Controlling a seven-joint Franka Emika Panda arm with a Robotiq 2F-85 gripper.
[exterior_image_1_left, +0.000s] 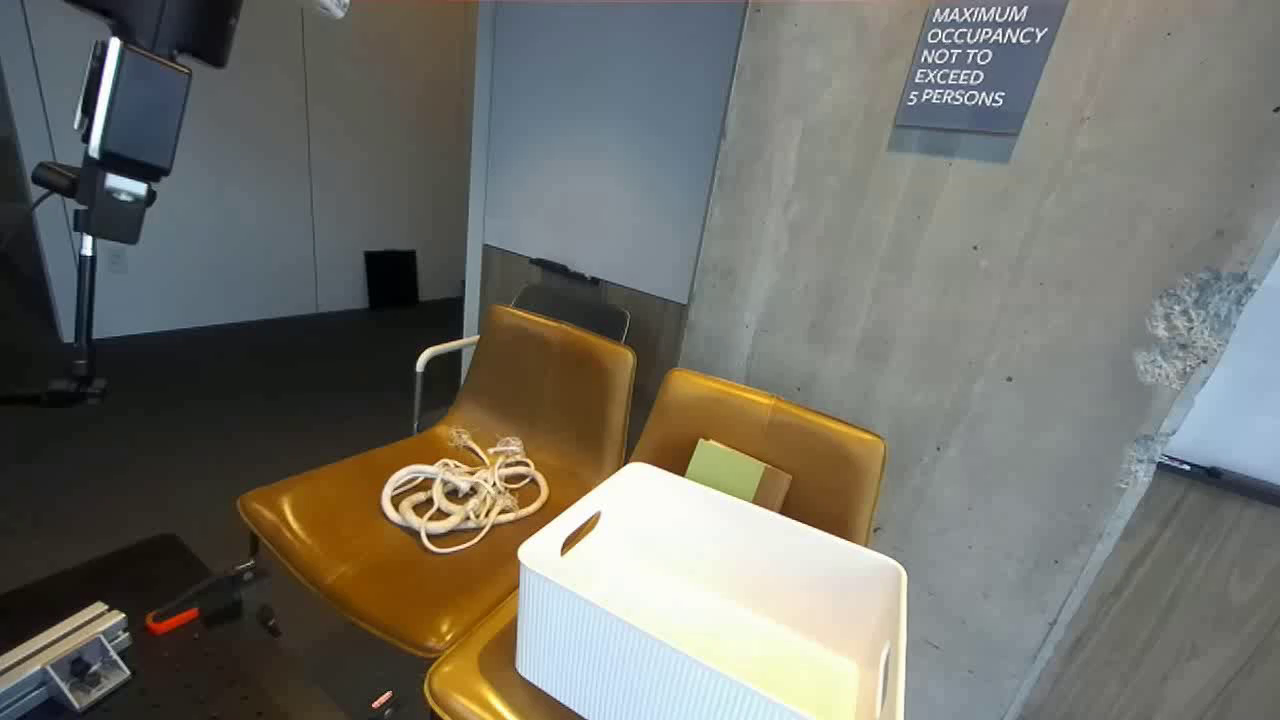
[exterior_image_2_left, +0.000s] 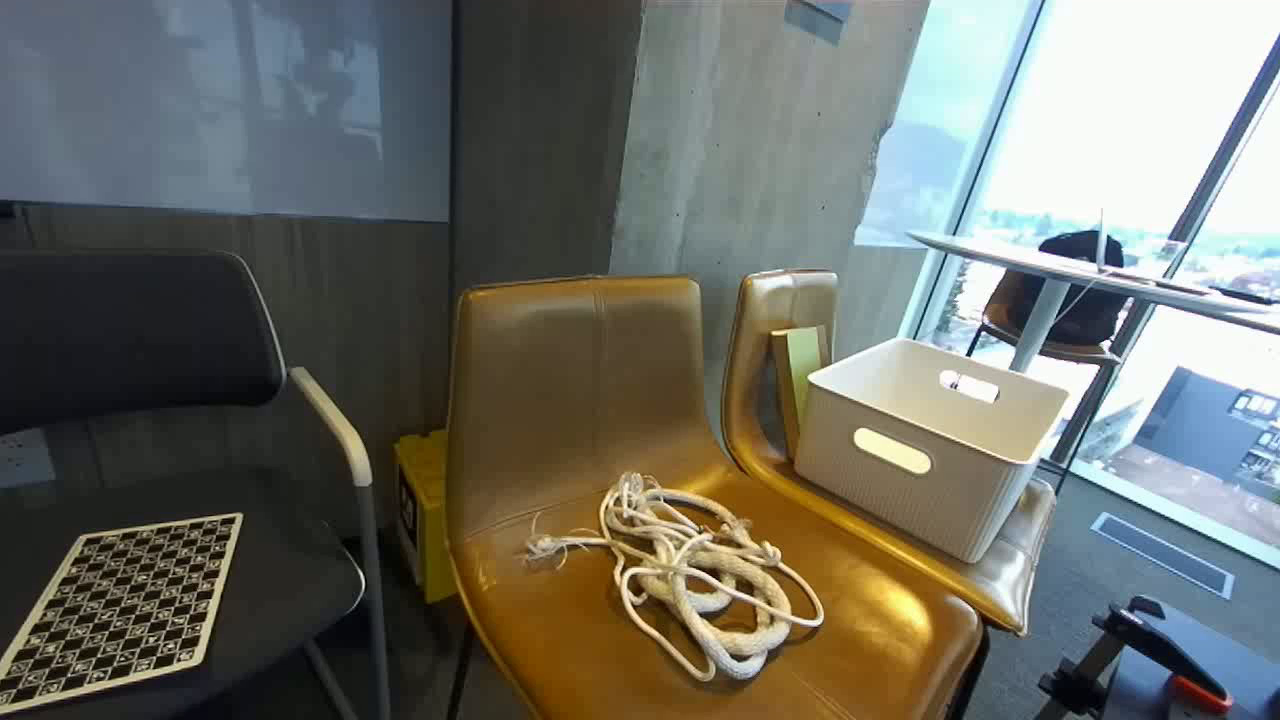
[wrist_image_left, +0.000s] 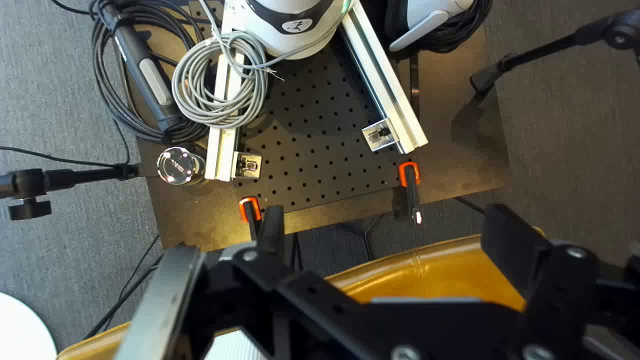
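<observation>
The hand (wrist_image_left: 387, 230) is being held wide open, empty; rope (exterior_image_1_left: 472, 508) and a white box (exterior_image_1_left: 630, 640) are being supported by adjacent chairs (exterior_image_1_left: 340, 525).

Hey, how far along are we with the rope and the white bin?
So far: the white bin stands open side up on a chair. In hand: nothing, since the pincer is open with nothing in its grasp. Left: the rope lies loosely tangled on the neighbouring chair, outside the bin, so any tidying of it seems not yet done.
</observation>
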